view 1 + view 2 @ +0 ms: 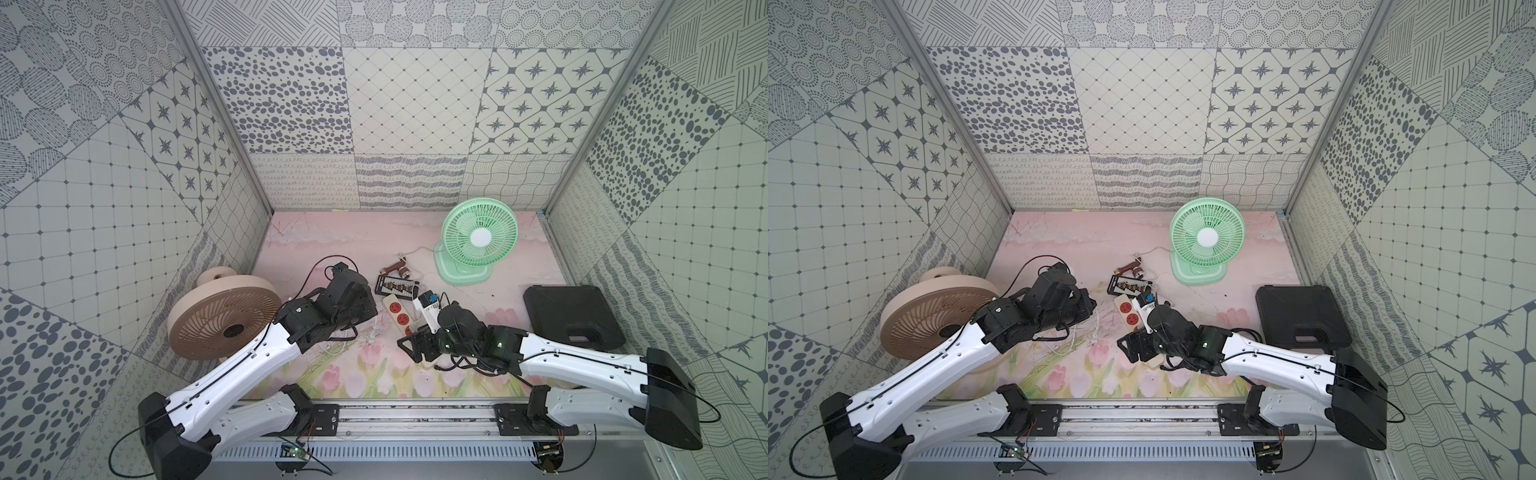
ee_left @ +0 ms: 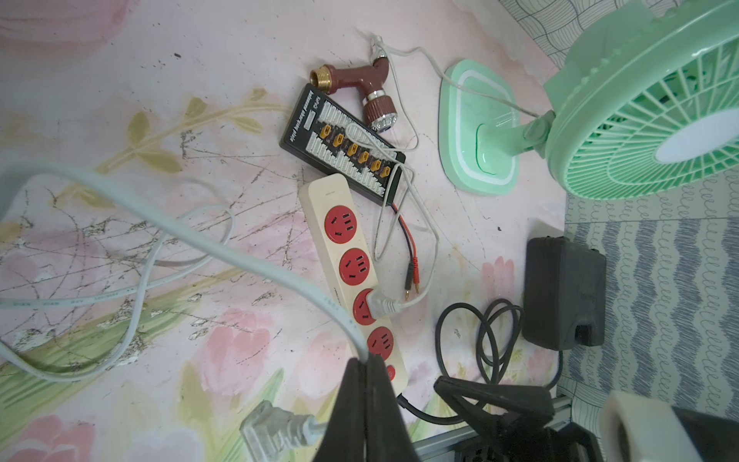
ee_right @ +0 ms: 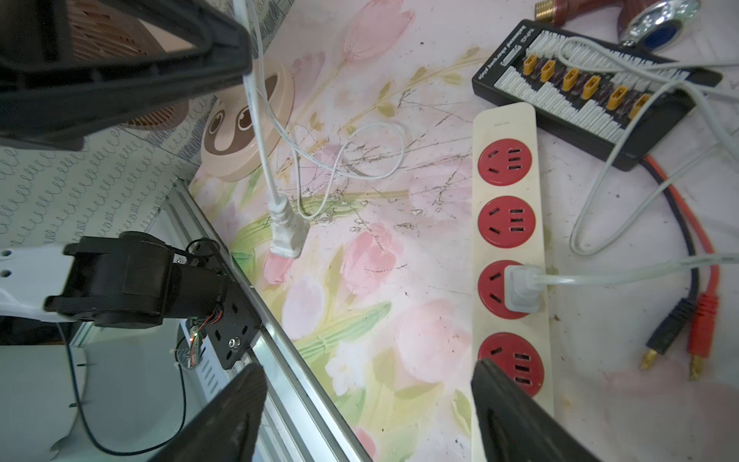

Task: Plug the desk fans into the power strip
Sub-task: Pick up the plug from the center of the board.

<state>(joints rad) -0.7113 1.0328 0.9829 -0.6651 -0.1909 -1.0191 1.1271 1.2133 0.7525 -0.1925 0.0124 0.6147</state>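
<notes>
Power strip (image 3: 508, 254): long cream plastic bar w/ four round red sockets, flat on the pink floral table (image 1: 332, 249), roughly mid-table betw. the two arms. Far end sat just beside a black rectangular board w/ yellow connectors (image 2: 344, 140).
3rd socket: a white plug (image 3: 520, 290) was seated in it; its thin white lead ran off sideways.
L fingers (image 2: 356, 380): clenched on a flat white cord (image 2: 240, 252) close to its end. That cord's pale grey plug (image 3: 286, 236) hung free under them, in no socket.
R fingers (image 3: 512, 412): spread wide, gripping nothing; one tip was over the strip's near end by the 4th socket.
Fans: mint-green plastic desk fan (image 1: 478, 237) stood upright at the back right. Beige round fan (image 1: 224, 320) was at the left side, grille tilted upward.
Nearby: maroon tap fitting (image 2: 360, 80) lay just behind the board, red and black banana leads (image 3: 696, 316) beside the strip, black plastic case (image 1: 573, 316) at the right.
</notes>
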